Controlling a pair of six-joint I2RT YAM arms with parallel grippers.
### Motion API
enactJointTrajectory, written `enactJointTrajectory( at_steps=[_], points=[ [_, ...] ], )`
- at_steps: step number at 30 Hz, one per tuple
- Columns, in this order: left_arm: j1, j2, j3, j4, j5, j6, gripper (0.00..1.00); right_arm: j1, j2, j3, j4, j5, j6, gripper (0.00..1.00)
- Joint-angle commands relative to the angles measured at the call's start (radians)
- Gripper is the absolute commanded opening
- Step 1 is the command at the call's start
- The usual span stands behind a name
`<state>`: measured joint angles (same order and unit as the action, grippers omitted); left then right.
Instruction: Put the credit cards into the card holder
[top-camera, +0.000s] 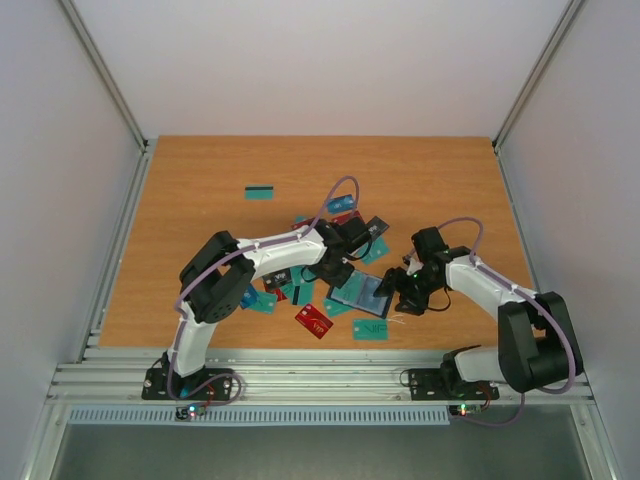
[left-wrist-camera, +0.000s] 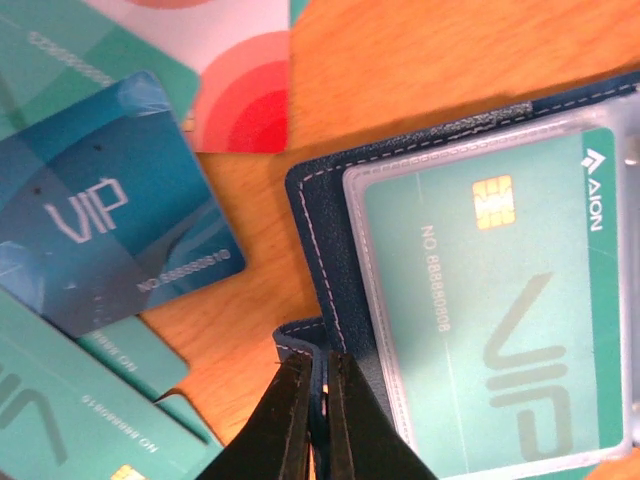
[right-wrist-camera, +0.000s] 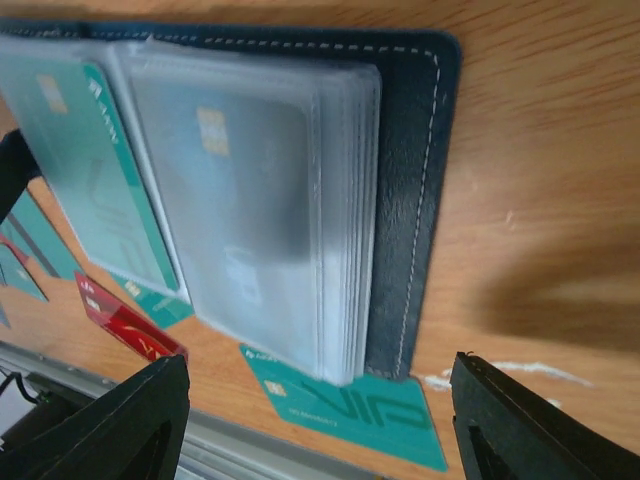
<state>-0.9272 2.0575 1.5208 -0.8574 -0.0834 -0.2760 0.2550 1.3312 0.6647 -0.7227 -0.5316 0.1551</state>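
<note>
The navy card holder (top-camera: 365, 293) lies open on the table, clear sleeves up. One sleeve holds a teal VIP credit card (left-wrist-camera: 500, 300). My left gripper (left-wrist-camera: 318, 375) is shut on the holder's small clasp tab (left-wrist-camera: 298, 338) at its left edge. My right gripper (right-wrist-camera: 318, 365) hangs open over the sleeve stack (right-wrist-camera: 250, 200), nothing between its fingers; the navy cover (right-wrist-camera: 405, 200) shows on the right. Loose credit cards lie around: a blue VIP card (left-wrist-camera: 110, 220), a red one (top-camera: 314, 320), and a teal one (right-wrist-camera: 350, 410) partly under the holder's near corner.
More cards are piled behind the left arm around (top-camera: 345, 215), and a lone teal card (top-camera: 260, 192) lies at the back left. The metal rail (top-camera: 320, 375) runs along the table's near edge, close to the holder.
</note>
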Motion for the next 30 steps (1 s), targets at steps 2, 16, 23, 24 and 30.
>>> enactJointTrajectory(
  at_steps=[2,16,23,24,30],
  points=[
    [-0.004,-0.013,-0.020,0.053,0.122,0.027,0.00,-0.042,0.040,-0.048,0.127,-0.048,0.039,0.73],
    [-0.004,0.042,0.005,0.053,0.239,0.060,0.00,-0.069,0.041,-0.156,0.354,-0.185,0.085,0.69],
    [-0.004,0.050,0.011,0.046,0.241,0.063,0.00,-0.069,-0.054,-0.134,0.359,-0.259,0.110,0.67],
    [-0.004,0.050,0.012,0.046,0.240,0.063,0.00,-0.069,-0.059,-0.132,0.364,-0.269,0.115,0.67],
    [-0.004,0.054,0.018,0.044,0.241,0.063,0.00,-0.069,-0.098,-0.122,0.364,-0.300,0.131,0.65]
  ],
)
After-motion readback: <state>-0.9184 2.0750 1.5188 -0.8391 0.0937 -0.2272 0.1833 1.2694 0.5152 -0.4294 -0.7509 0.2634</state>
